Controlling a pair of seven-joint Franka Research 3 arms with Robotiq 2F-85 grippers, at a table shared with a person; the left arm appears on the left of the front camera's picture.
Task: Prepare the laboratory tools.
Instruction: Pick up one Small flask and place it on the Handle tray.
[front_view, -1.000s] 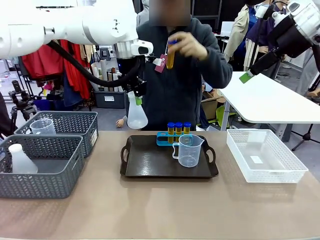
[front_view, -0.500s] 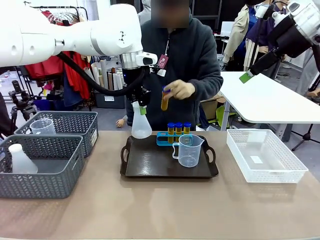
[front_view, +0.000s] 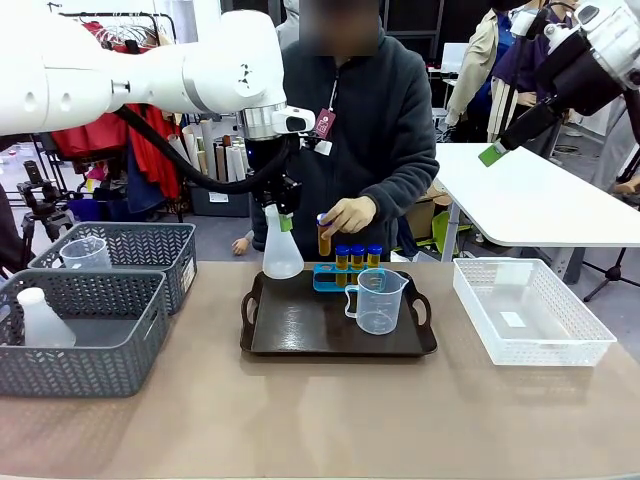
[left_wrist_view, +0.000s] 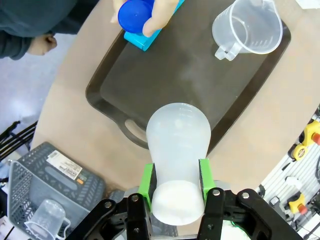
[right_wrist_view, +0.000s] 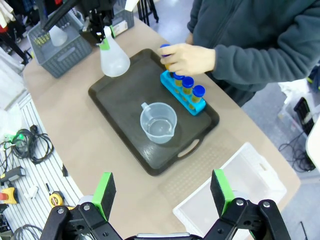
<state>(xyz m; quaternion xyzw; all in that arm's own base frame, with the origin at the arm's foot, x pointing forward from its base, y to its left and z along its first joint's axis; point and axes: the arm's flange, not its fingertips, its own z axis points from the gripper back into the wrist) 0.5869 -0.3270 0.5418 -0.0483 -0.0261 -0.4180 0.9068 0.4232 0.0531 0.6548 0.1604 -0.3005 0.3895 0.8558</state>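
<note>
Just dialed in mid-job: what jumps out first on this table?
The left gripper holds a white flask by its neck above the dark tray's far-left corner. Beside it, the person's hand lowers a blue-capped tube toward the blue rack. The right gripper hangs open, high above.

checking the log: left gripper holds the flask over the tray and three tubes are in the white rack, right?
Not quite: the rack is blue, as the right wrist view shows. The left gripper does hold the flask over the tray, with three tubes racked.

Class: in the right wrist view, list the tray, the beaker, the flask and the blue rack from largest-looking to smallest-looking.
1. Tray
2. Beaker and flask: too alike to rank
3. Rack, partly hidden by tubes
</note>
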